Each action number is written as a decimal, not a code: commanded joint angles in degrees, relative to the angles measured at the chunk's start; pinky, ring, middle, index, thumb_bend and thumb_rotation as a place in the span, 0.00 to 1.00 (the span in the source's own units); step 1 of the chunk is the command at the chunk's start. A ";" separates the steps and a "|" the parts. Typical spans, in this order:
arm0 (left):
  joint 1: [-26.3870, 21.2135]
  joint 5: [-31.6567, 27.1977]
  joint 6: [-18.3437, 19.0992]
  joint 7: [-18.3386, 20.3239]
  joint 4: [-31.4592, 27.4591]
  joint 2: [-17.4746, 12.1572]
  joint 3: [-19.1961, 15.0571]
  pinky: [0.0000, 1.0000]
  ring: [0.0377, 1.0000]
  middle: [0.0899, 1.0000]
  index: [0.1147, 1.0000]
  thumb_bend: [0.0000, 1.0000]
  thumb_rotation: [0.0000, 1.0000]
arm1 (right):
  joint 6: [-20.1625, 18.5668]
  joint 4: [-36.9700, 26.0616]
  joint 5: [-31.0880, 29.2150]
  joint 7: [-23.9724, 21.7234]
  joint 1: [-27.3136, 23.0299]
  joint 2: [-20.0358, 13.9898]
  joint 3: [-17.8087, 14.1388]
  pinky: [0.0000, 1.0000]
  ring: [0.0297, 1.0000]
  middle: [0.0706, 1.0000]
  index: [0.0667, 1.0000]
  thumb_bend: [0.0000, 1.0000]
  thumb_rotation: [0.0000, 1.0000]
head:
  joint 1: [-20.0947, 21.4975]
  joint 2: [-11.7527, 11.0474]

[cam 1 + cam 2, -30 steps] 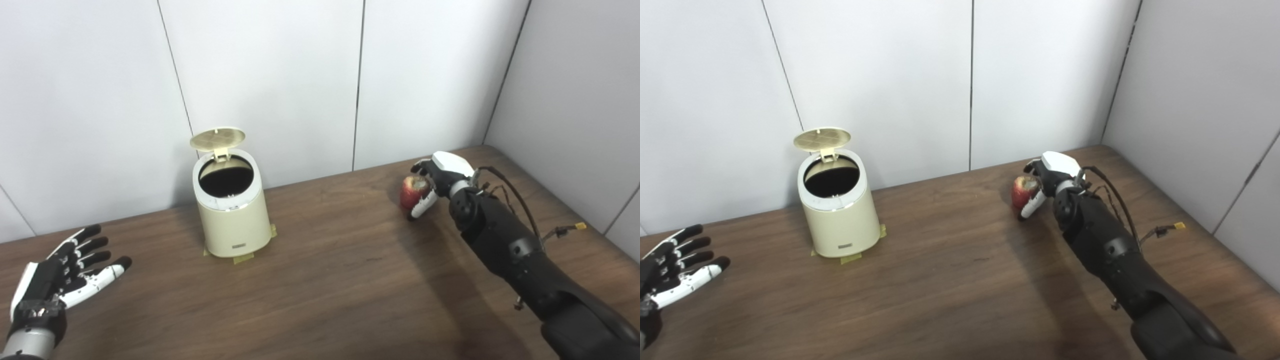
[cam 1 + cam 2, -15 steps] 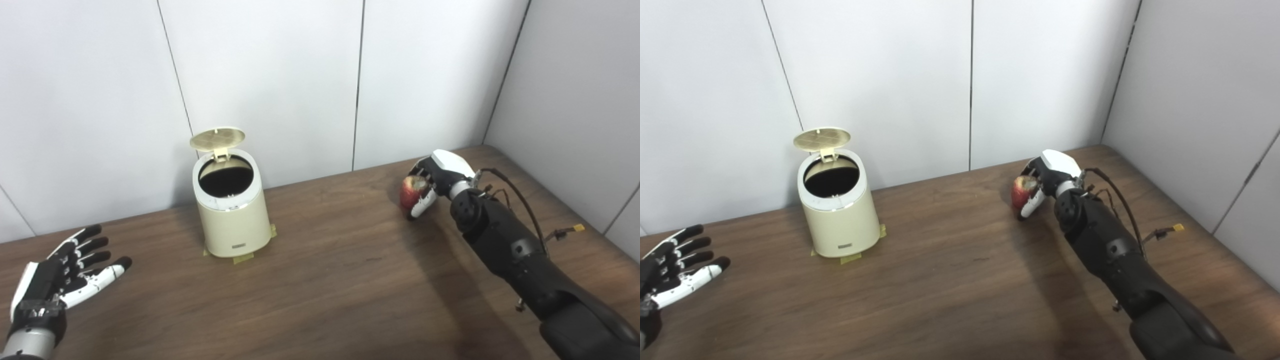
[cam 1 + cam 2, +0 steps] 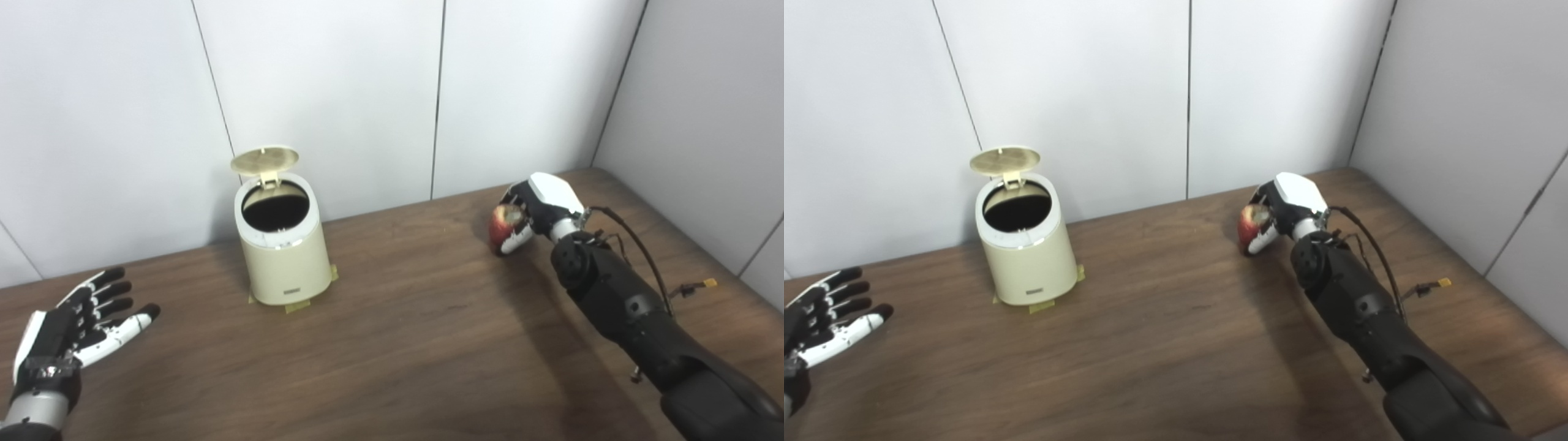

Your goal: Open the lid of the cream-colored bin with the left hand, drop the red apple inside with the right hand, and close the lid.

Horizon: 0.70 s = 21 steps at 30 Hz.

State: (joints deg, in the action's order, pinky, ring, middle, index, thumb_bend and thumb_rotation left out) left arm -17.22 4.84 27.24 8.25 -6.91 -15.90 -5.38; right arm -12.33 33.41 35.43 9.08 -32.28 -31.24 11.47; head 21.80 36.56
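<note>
- I see the cream-colored bin [image 3: 283,257] standing up straight on the brown table [image 3: 392,343], near the back wall on the left side.
- Its lid [image 3: 264,159] is flipped up at the back, so the round top is open. Inside I can only see dark, so I cannot tell what is in there.
- Little bits of tape [image 3: 296,306] stick out from under the bin where it meets the table.
- My right hand [image 3: 534,205] is far from the bin, over on the right side of the table.
- That hand is wrapped around the red apple [image 3: 501,224]. The fingers [image 3: 513,240] curl under and around it, and the white back of the hand faces up.
- The apple has a pale, rough patch on its top. It looks a bit off the table, but I cannot tell for sure.
- My right arm [image 3: 637,318] is black and comes in from the bottom right corner. A thin black wire [image 3: 640,245] loops beside it.
- My left hand [image 3: 73,324] is at the far left, low over the table and well apart from the bin.
- That hand holds nothing. Its fingers [image 3: 842,288] are spread out and point toward the bin.
- Behind the table there are plain white wall panels [image 3: 331,92].
</note>
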 commanded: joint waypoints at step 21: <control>-1.80 3.02 -0.65 -1.08 -1.00 0.70 1.96 0.75 0.78 0.78 0.83 0.69 0.18 | 3.01 -22.14 2.77 -1.97 -2.54 -0.47 -1.58 0.42 0.39 0.45 0.46 0.50 0.00 | -6.93 -1.10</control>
State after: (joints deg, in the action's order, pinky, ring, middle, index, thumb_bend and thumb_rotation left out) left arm -17.20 7.32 27.24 8.45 -6.86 -14.95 -3.27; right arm -10.37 13.73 37.50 7.14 -31.52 -30.80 10.61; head 15.21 35.51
